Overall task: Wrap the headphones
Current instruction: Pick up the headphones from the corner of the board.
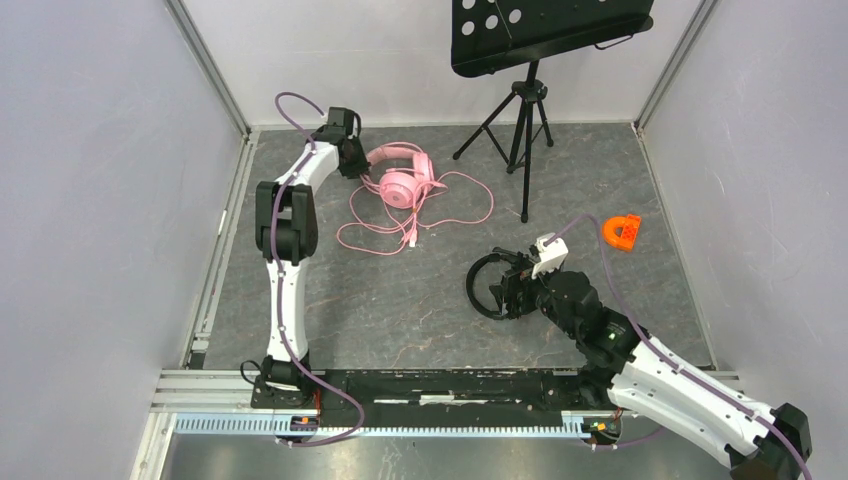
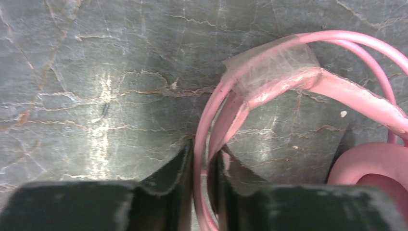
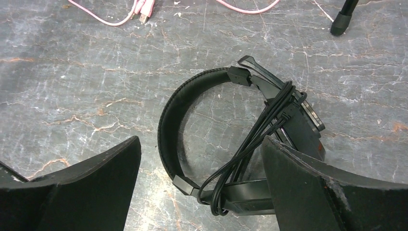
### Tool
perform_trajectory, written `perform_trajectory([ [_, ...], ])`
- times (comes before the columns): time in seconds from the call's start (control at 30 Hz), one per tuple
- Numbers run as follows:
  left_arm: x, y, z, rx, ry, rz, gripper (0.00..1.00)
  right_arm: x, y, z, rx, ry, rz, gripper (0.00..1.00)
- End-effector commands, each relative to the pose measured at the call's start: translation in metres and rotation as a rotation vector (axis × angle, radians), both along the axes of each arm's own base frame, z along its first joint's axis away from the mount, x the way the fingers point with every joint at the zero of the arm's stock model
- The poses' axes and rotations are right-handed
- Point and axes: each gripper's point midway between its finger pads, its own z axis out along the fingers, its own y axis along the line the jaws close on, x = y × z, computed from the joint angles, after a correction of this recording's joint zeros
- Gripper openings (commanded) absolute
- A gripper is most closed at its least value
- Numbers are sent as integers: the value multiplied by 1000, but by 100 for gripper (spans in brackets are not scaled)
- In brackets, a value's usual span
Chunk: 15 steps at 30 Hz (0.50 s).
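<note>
Where the left arm reached to the far left of the table [image 1: 400, 320], item one, the pink headset [image 1: 402, 178], lay flat with its headband arching toward that arm.

Left gripper [image 2: 202, 156]: jaws drawn narrow, pinching a thin pink strand at the headband, just beside a taped patch. Whether the strand was frame wire or cord could not be told.

Pink cable [image 1: 440, 215]: loose, sprawled in open loops on the near and right sides of the headset, away from the jaws. Judged: not yet wrapped.

Item two, the black headset [image 3: 168, 120], lay flat at the near right of the table.

Black cable [image 3: 262, 127]: wound in several turns across the two ends of the band. Judged: wrapped, or very nearly.

Right gripper [image 3: 199, 142]: jaws spread wide above the black headset, one finger on either side of the band, holding nothing.

Governing relation: the loose cord lay on the far side of the ear cups from the pinch, running toward the table's middle. The left arm was much the nearer to it. Judged: gathering the cord would call for steadying the band at the pinch while the loops were drawn in.
</note>
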Motion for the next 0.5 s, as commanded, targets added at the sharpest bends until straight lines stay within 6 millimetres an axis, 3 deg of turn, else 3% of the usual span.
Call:
perform_trajectory([
  [0.0,12,-2,59,17,-128,-93,15,1,8,18,82,-31,11,98],
  [0.07,10,0,86,27,-177,-103,3,0,12,21,115,-32,19,98],
  [0.27,-10,10,168,92,-332,-98,2,-6,23,20,167,-12,67,98],
  [0.47,-53,18,232,265,-447,-95,2,-8,31,30,217,-28,100,98],
])
